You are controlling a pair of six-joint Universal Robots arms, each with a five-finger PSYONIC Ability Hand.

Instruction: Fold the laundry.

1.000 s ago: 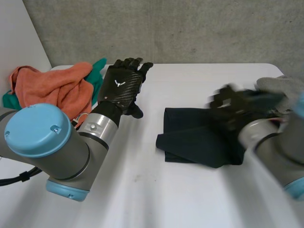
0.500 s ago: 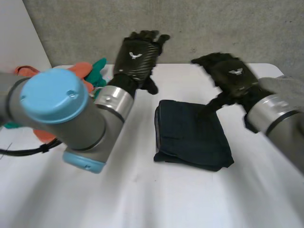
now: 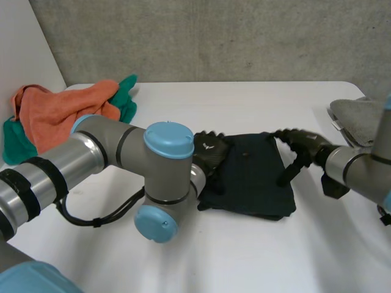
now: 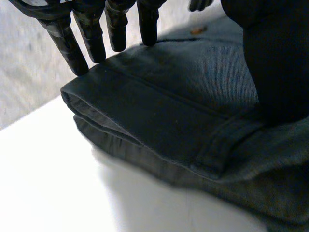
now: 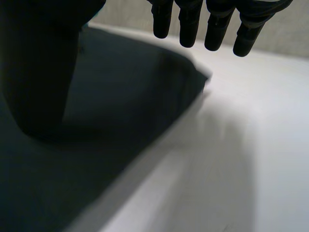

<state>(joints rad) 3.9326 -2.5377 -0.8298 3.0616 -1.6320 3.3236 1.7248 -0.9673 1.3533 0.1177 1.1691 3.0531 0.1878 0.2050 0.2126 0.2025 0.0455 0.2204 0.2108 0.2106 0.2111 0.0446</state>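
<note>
A dark folded cloth (image 3: 253,180) lies mid-table as a thick square. My left hand (image 3: 211,155) rests on its left edge, fingers straight; in the left wrist view the fingertips (image 4: 91,41) touch the top layer of the cloth (image 4: 169,111) near a folded corner, with the thumb lying on the cloth beside them. My right hand (image 3: 300,146) is at the cloth's right edge, also open. In the right wrist view its straight fingers (image 5: 217,24) hang just above the cloth (image 5: 120,101) near its edge, and nothing is gripped.
A heap of orange cloth (image 3: 61,113) with green cloth (image 3: 128,97) sits at the back left. A grey cloth (image 3: 360,116) lies at the right edge. The left arm's elbow (image 3: 165,183) reaches across the white table (image 3: 244,256) to the left of the dark cloth.
Both hands came down from above the back of the table onto the dark cloth's two sides. The right hand's fingers straightened. The cloth is squarer than one second ago.
</note>
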